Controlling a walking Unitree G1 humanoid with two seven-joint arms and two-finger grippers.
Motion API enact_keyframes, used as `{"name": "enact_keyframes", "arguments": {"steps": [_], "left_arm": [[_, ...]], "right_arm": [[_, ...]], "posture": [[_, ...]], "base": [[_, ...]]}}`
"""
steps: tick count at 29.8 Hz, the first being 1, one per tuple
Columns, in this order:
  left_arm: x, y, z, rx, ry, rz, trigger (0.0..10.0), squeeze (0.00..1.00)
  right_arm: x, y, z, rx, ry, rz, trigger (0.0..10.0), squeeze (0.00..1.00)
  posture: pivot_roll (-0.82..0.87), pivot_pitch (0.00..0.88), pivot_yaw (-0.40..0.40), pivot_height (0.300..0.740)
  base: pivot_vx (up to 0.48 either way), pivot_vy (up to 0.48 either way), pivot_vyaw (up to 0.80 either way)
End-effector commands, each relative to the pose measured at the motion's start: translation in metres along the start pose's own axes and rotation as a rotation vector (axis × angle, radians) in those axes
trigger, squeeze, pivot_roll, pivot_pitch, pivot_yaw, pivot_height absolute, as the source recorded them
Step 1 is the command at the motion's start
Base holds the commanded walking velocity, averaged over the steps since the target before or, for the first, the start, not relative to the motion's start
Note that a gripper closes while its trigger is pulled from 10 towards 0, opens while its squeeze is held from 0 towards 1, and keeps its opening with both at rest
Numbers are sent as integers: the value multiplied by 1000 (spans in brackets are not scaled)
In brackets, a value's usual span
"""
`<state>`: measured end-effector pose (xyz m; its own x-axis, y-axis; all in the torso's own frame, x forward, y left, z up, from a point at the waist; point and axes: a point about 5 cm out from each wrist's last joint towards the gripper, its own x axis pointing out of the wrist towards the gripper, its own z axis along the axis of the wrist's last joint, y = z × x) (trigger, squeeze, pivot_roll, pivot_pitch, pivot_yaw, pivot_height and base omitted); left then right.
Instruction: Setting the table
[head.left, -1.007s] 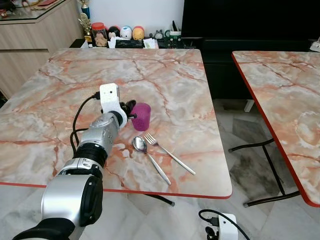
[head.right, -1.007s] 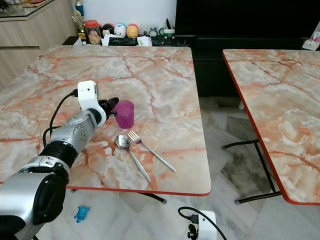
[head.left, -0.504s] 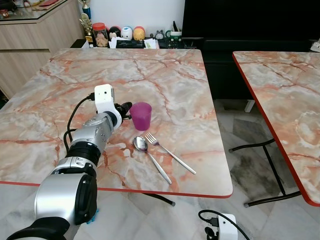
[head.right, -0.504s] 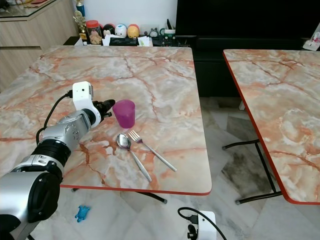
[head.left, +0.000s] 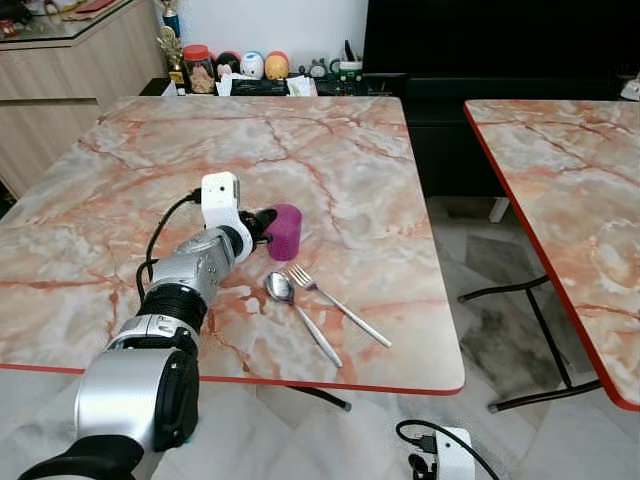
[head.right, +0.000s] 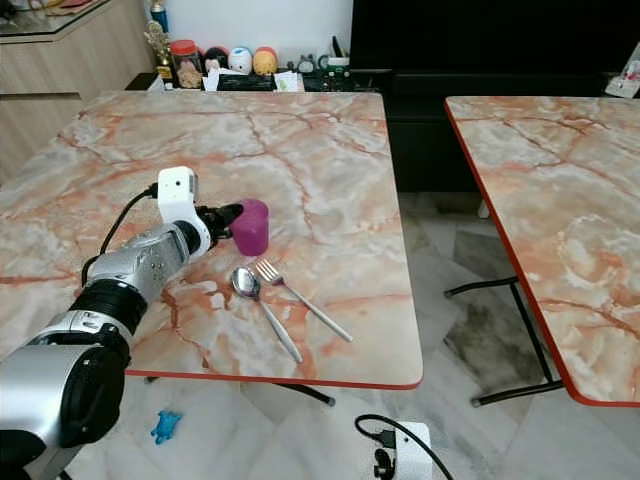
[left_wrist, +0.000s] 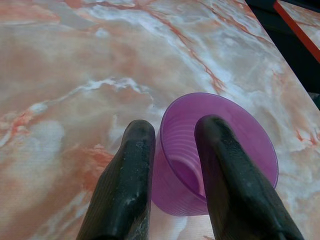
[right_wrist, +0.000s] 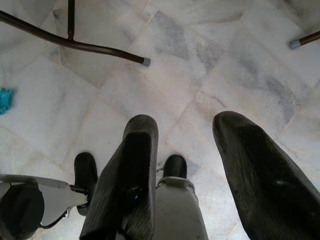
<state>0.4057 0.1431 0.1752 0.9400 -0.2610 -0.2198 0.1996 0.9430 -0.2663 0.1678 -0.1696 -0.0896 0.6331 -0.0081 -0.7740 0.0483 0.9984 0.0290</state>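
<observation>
A purple plastic cup (head.left: 286, 231) stands upright on the marble table (head.left: 330, 150), its mouth facing up. In the left wrist view one black finger (left_wrist: 132, 165) is outside the cup's wall and the other finger (left_wrist: 225, 165) reaches inside the cup (left_wrist: 245, 130), so the gripper is shut on the rim. A spoon (head.left: 303, 320) and a fork (head.left: 340, 312) lie side by side just in front of the cup, near the table's front edge. My right gripper (right_wrist: 185, 130) hangs open over the floor.
A second marble table (head.left: 570, 180) stands to the right across a gap of tiled floor. Jars and small figures (head.left: 250, 68) line a low shelf behind the table, next to a wooden cabinet (head.left: 60, 80). A blue toy (head.right: 165, 427) lies on the floor under the table's edge.
Half a second ago the cup stood upright with my left gripper just beside it. Now the gripper has moved forward onto the rim and the cup still stands upright.
</observation>
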Motion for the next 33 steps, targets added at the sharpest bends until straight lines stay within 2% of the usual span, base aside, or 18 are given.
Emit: {"name": "enact_keyframes", "arguments": {"steps": [1,22,23,24,25,33], "left_arm": [[-1,-1,2,12,-2,-4,10000,0],[1,-3,-10,14,36,12,10000,0],[1,-3,-10,14,38,15,4745,0],[1,-3,-10,14,38,16,3686,0],[1,-2,-10,15,38,18,627,0],[1,-1,-9,15,33,27,0,0]], "right_arm": [[-1,1,-3,-7,9,6,10000,0],[-1,1,-4,-15,10,12,10000,0],[-1,1,-4,-15,9,12,10000,0],[-1,1,-4,-16,9,13,10000,0],[-1,1,-4,-15,9,13,10000,0],[-1,1,-4,-18,8,14,10000,0]], "posture": [[128,19,31,740],[127,19,32,740],[126,20,31,740],[126,20,31,740],[126,20,31,740],[126,19,30,740]], "base": [[0,0,0],[0,0,0],[0,0,0],[0,0,0],[0,0,0],[0,0,0]]}}
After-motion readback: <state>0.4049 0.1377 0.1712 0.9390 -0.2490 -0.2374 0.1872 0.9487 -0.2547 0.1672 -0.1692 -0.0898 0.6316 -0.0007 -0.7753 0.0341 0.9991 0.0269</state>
